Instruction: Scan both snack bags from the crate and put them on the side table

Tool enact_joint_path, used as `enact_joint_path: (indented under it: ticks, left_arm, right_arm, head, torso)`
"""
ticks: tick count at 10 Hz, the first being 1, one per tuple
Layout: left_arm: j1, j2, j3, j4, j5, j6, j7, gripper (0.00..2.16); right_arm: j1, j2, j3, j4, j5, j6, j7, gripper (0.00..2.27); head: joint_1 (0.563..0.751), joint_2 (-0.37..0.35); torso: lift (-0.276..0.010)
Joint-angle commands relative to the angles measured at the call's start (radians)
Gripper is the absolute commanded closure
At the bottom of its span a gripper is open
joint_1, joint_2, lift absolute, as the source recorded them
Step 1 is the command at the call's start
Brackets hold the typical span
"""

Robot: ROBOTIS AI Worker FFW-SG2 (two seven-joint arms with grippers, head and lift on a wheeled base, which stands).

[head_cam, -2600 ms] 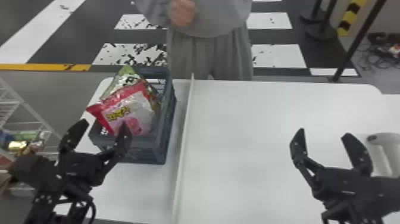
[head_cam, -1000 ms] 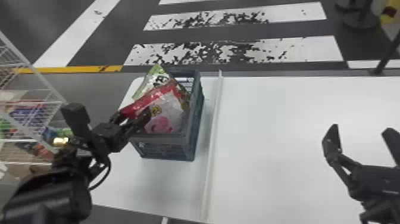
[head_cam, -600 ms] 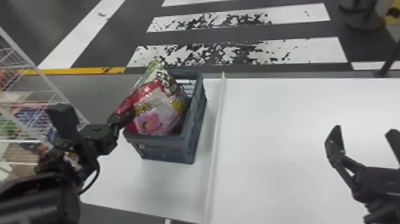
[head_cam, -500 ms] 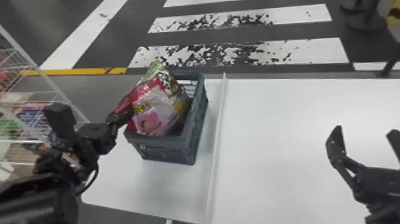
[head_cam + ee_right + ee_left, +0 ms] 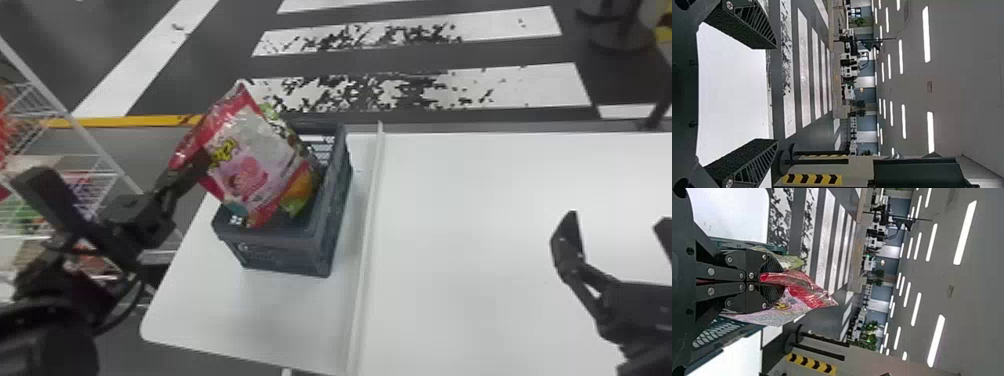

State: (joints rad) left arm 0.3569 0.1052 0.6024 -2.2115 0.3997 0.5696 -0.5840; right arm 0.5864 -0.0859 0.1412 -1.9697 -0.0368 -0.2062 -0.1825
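Note:
My left gripper [image 5: 199,164] is shut on the left edge of the red-and-pink snack bag [image 5: 260,155], which hangs tilted over the crate [image 5: 285,250]. In the left wrist view, my left gripper [image 5: 783,281] pinches the red edge of that snack bag [image 5: 805,290]. Behind it, partly hidden, the green snack bag [image 5: 301,192] leans inside the crate; its pale green corner shows in the left wrist view. Over the table's right part, my right gripper [image 5: 618,220] is open and holds nothing. The right wrist view has the right gripper [image 5: 775,94] with its fingers wide apart.
The crate stands on the white table [image 5: 480,240], left of a raised white divider strip [image 5: 367,240]. A wire shelf [image 5: 65,165] with goods is at the far left. A dark object [image 5: 918,172] shows in the right wrist view.
My left gripper was open near the crate's front; it has reached the red-and-pink bag, shut on it and raised it. The head view has shifted. The right gripper stays open.

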Motion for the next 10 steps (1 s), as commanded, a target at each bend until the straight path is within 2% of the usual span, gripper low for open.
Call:
enact_joint_path:
  ticks: [1,2,3,4,5,6,8,9,10]
  left_arm:
    - [0.008,-0.006,0.073,-0.054,0.166,0.046,-0.007,2.14]
    - [0.017,-0.007,0.120,-0.068,0.266,0.068,-0.011,2.14]
    - [0.030,-0.007,0.169,-0.057,0.421,0.080,-0.023,2.14]
    - [0.034,-0.009,0.174,-0.019,0.505,0.080,-0.045,2.14]
    - [0.039,-0.015,0.158,0.032,0.562,0.077,-0.056,2.14]
    - [0.039,-0.021,0.115,0.085,0.600,0.077,-0.069,2.14]
    - [0.037,-0.044,-0.019,0.173,0.604,0.065,-0.088,2.14]
    - [0.020,-0.048,-0.105,0.227,0.602,0.059,-0.096,2.14]
    - [-0.001,-0.052,-0.199,0.265,0.587,0.056,-0.083,2.14]
  right_arm:
    - [0.003,0.000,0.000,0.000,0.003,0.000,0.000,0.08]
    - [0.003,0.002,0.001,0.000,0.005,-0.003,0.000,0.07]
    - [0.003,0.000,0.001,0.000,0.005,-0.003,0.000,0.07]
    - [0.003,0.002,0.001,0.002,0.005,-0.003,0.000,0.07]
    - [0.003,0.002,0.003,0.002,0.005,-0.003,0.000,0.07]
    - [0.003,0.003,0.003,0.002,0.006,-0.003,0.000,0.07]
    - [0.003,0.005,0.003,0.000,0.006,-0.006,0.000,0.06]
    - [0.004,0.006,0.005,0.000,0.008,-0.006,0.000,0.06]
    - [0.009,0.006,0.005,-0.005,0.009,-0.006,0.000,0.06]
  head:
    - [0.695,0.245]
    - [0.695,0.247]
    - [0.695,0.254]
    - [0.695,0.257]
    - [0.695,0.259]
    - [0.695,0.259]
    - [0.695,0.225]
    - [0.695,0.209]
    - [0.695,0.160]
  torso:
    - [-0.087]
    - [-0.087]
    - [-0.087]
    - [-0.087]
    - [-0.087]
    - [-0.087]
    - [-0.087]
    - [-0.087]
    - [-0.087]
